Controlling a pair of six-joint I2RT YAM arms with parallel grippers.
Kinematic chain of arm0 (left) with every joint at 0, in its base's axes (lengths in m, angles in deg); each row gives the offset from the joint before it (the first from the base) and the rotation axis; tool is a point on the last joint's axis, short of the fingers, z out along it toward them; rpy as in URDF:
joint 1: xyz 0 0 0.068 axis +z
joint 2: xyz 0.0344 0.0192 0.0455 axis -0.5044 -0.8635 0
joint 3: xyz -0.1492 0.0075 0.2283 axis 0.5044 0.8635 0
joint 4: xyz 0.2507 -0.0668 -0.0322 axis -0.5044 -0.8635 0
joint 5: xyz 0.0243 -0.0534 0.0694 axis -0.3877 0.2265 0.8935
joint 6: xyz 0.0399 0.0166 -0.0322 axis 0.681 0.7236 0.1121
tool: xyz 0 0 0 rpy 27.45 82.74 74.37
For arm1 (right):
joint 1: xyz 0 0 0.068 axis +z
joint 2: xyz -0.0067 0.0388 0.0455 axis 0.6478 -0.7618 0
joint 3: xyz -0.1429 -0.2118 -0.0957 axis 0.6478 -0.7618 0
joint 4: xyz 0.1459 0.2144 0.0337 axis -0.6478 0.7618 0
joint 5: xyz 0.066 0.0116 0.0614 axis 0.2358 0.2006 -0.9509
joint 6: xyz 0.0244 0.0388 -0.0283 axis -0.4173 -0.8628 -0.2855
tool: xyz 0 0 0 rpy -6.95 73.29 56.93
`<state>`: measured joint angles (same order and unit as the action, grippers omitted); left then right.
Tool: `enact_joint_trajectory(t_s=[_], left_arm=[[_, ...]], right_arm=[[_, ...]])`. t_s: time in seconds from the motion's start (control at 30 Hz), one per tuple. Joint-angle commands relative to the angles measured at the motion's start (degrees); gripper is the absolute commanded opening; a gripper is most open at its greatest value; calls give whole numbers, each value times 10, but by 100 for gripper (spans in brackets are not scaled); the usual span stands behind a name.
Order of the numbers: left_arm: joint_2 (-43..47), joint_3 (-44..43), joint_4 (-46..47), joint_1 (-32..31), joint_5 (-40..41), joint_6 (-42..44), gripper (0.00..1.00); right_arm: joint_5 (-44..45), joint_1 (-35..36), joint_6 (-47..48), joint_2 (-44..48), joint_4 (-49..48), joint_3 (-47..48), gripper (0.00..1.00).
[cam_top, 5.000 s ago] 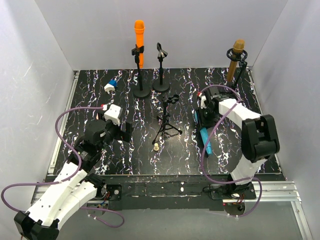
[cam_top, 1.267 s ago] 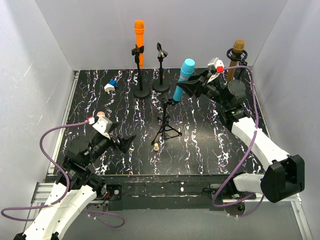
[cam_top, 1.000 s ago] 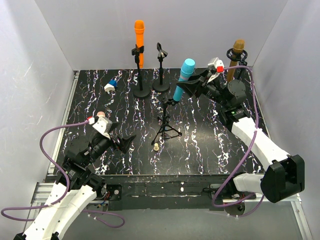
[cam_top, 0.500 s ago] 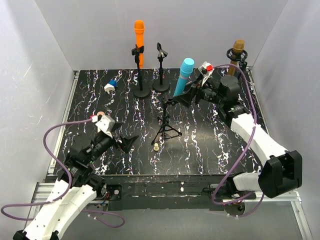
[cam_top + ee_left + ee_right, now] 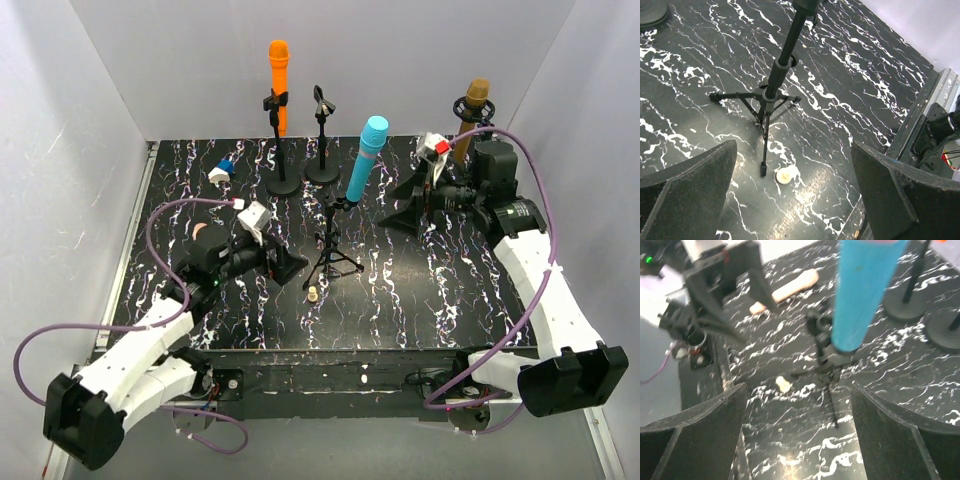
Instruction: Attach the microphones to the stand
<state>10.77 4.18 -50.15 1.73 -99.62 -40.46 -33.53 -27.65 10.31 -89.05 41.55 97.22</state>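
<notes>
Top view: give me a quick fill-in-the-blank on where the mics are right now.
The right gripper is ___, off the blue mic in the tripod.
The loose mic, lying on the table, is ___.
The stand beside the orange mic is ___.
Missing: open; pink; empty.
</notes>
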Motion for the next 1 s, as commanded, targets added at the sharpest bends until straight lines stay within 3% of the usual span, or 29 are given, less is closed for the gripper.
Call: enact_joint_trajectory(t_s=[0.0, 0.07, 0.13, 0.27, 0.4, 0.5, 0.87, 0.97], left_arm=[[-50, -15, 118, 0, -38, -12, 98], [-74, -2, 173, -1, -49, 7, 98], [-103, 12, 228, -2, -71, 43, 98], [-152, 39, 344, -4, -81, 109, 98], [-203, 21, 376, -4, -87, 172, 98], [-239, -6, 403, -4, -93, 169, 98], [-345, -52, 509, -17, -100, 77, 98], [-363, -57, 533, -19, -94, 62, 93]], right_arm=[[-71, -4, 246, 0, 330, 46, 88], [-83, -4, 324, -1, 424, 29, 86], [-71, -5, 335, 5, 429, -6, 84], [-44, -6, 291, 45, 309, -119, 81], [-5, -28, 300, 100, 249, -190, 83], [-29, -45, 279, 132, 191, -248, 84], [-41, -76, 315, 143, 219, -252, 84], [-34, -82, 316, 151, 218, -257, 84]])
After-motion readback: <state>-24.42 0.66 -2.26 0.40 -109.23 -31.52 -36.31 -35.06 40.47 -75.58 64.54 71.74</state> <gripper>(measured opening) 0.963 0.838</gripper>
